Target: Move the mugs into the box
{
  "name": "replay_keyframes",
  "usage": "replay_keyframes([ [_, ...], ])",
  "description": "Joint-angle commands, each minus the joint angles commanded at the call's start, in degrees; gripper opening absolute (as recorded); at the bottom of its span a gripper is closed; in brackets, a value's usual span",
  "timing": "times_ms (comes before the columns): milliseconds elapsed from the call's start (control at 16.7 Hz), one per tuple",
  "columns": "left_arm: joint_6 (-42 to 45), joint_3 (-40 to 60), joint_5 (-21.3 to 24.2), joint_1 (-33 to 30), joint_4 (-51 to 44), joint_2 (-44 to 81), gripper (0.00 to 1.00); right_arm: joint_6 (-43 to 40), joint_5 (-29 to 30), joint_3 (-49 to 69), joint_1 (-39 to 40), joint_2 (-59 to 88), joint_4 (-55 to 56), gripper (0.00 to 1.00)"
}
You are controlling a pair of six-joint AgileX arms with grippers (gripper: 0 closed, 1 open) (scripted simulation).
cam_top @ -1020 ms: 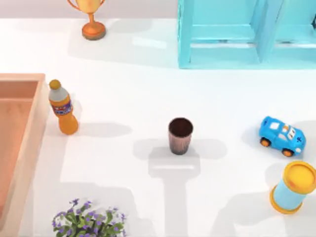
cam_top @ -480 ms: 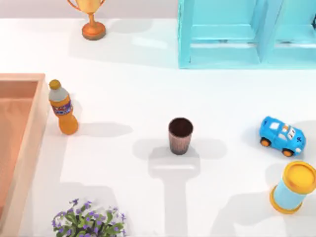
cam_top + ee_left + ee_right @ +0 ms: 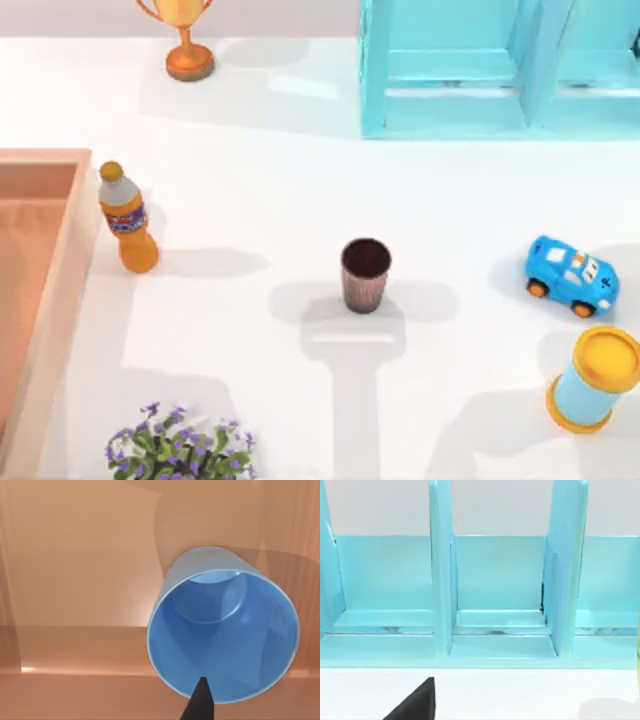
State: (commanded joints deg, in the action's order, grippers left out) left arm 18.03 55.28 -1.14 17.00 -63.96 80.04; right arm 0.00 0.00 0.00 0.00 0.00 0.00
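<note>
The left gripper (image 3: 200, 700) hangs over the box (image 3: 75, 570), pointing down into the light blue mug (image 3: 222, 635); whether it is spread or pinching, I cannot tell. The brown mug (image 3: 365, 274) stands mid-table.

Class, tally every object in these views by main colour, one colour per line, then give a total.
Blue: 4 (blue mug, toy car, lidded cylinder, shelf unit)
Brown: 1 (brown mug)
Orange: 3 (box, bottle, trophy)
Purple: 1 (flowers)
Total: 9

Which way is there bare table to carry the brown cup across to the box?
Bare strip runs left from the dark brown ribbed cup toward the peach-orange wooden box, between the orange drink bottle and purple flower plant. Crowded right: blue toy car, yellow-lidded blue cylinder.
</note>
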Motion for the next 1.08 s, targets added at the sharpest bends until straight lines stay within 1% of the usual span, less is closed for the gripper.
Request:
replay_keyframes([
  [180, 0.0, 0.0, 0.0, 0.0, 0.0, 0.0, 0.98, 0.0, 0.0, 0.0, 0.0, 0.0, 0.0, 1.00],
  [240, 0.0, 0.0, 0.0, 0.0, 0.0, 0.0, 1.00, 0.0, 0.0, 0.0, 0.0, 0.0, 0.0, 1.00],
  [780, 0.0, 0.2, 0.0, 0.0, -0.2, 0.0, 1.00, 0.0, 0.0, 0.0, 0.0, 0.0, 0.0, 1.00],
  [900, -0.2, 2.2, 0.1, 0.2, -2.1, 0.1, 1.00, 0.0, 0.0, 0.0, 0.0, 0.0, 0.0, 1.00],
  [1080, -0.5, 8.2, 0.2, 0.4, -7.9, 0.2, 1.00, 0.0, 0.0, 0.0, 0.0, 0.0, 0.0, 1.00],
])
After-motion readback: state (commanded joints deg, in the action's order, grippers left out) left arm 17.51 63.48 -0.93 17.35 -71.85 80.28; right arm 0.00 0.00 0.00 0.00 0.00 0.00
